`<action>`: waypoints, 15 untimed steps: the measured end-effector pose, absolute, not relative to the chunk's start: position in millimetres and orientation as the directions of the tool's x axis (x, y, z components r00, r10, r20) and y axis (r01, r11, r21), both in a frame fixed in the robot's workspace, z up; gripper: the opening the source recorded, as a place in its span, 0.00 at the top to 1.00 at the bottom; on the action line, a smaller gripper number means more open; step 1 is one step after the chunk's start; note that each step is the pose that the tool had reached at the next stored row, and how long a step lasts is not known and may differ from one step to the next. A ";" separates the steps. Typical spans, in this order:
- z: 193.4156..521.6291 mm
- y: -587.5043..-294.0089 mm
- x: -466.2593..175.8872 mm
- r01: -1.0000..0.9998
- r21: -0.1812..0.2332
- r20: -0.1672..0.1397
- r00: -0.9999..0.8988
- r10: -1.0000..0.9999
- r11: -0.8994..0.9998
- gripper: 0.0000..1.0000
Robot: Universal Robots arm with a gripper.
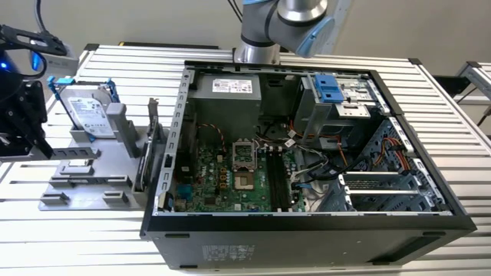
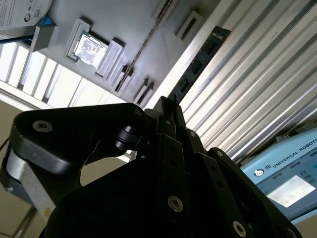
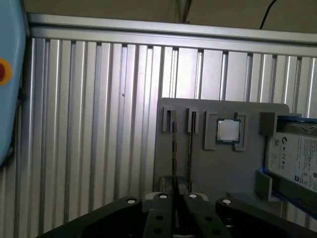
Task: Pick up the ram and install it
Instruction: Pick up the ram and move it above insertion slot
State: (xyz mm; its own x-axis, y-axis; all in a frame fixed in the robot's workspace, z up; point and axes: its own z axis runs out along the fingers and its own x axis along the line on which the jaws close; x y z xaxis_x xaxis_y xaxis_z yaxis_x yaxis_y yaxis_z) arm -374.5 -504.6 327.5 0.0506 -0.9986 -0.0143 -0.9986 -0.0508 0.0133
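In the first wrist view, the gripper and the hard drive are each cut off by a picture edge. Two thin boards, one in the gripper and one in the grey holder, are presented edge-on. Their faces cannot be made out, and one end of each is hidden behind the gripper. In the exterior view, the arm is cut off by the upper edge.

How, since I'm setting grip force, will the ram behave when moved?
The ram looks thin and board-like held on edge in the gripper, so probably stiff and light. Its narrow edge suggests it may tip if nudged sideways.
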 end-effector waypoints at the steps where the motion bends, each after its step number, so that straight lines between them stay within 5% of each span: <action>1: 328.5 -504.6 -374.5 -0.999 0.013 -0.014 0.051 -0.999 -0.051 1.00; 15: 341.4 -504.6 -374.5 -0.999 0.013 -0.014 0.051 -0.999 -0.051 1.00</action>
State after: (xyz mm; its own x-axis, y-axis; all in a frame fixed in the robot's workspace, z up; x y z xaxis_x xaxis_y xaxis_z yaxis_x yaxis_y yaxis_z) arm -374.5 -504.6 341.4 0.0507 -0.9986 -0.0143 -0.9986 -0.0509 0.0134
